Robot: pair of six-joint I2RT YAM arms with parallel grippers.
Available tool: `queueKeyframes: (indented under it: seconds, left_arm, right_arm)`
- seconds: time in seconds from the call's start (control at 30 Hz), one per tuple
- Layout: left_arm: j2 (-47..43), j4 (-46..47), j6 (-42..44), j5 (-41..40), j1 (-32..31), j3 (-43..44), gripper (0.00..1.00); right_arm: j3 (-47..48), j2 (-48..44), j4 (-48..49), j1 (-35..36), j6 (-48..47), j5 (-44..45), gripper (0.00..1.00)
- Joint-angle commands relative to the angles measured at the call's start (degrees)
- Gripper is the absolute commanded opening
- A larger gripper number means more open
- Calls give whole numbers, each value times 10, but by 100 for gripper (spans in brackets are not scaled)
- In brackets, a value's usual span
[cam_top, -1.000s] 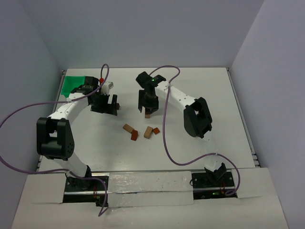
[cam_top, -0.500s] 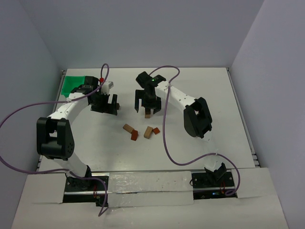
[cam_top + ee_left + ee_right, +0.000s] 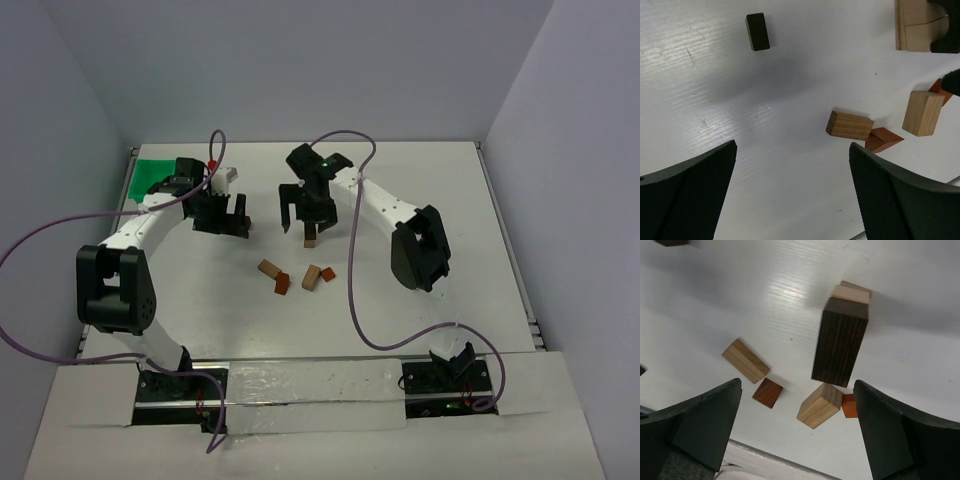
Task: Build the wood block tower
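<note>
Both spread wide: left claw [image 3: 792, 146], right claw [image 3: 797, 384] over the dark-grained, rectangular-topped wood block tower [image 3: 840, 347].

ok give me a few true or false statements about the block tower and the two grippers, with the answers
1. The right gripper is clamped on the top of the wood block tower. False: its jaws stand wide apart on either side of the tower and touch nothing.
2. The tower's top piece is a dark brown block. True.
3. The left gripper is open and holds nothing. True.
4. Every loose block has been put in the green bin. False: several, such as the tan block, lie on the white table near the tower.
5. A small dark block lies alone, apart from the other loose blocks. True.
</note>
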Motion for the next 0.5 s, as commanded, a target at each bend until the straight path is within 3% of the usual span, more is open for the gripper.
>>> queueKeyframes:
  seconds: [0.0, 0.23, 0.47]
  left_arm:
    - [-7, 32, -21, 48, 6, 33, 99]
    - [13, 59, -69, 37, -6, 58, 99]
    - [71, 93, -102, -33, -68, 94, 96]
  right_arm:
    - [-22, -98, 71, -2, -76, -29, 100]
    - [-98, -188, 141, -36, -107, -43, 100]
    - [-109, -144, 137, -119, -102, -44, 100]
